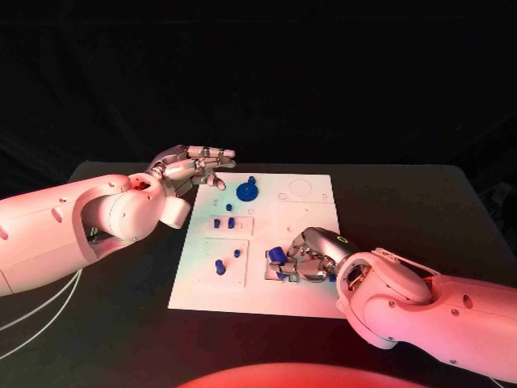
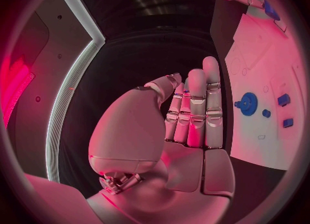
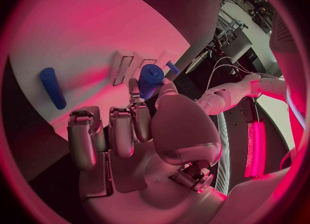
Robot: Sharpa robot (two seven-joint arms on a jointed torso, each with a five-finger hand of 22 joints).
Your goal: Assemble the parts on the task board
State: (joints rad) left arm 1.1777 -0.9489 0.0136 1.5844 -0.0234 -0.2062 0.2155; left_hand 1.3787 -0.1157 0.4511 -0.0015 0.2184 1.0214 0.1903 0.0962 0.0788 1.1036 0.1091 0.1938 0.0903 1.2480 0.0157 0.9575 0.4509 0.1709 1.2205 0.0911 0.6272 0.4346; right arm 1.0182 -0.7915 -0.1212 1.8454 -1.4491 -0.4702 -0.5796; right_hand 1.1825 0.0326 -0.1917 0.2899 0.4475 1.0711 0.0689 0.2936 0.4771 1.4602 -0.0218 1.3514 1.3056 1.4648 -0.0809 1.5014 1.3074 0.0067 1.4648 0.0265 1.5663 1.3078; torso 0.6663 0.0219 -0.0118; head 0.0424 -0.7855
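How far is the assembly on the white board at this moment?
It looks partly done. Done: a blue gear sits near the far edge of the task board, and small blue pegs appear to stand at its left side. In hand: the right hand pinches a blue cylinder over the board. Left: a blue rod lies loose. The left hand hovers, holding nothing.

A robotics lab test bench, draped in black.

A black table stands before a black cloth backdrop, with a white task board near its middle; white cables trail off the table's left edge, and coloured stage-like light falls across it.
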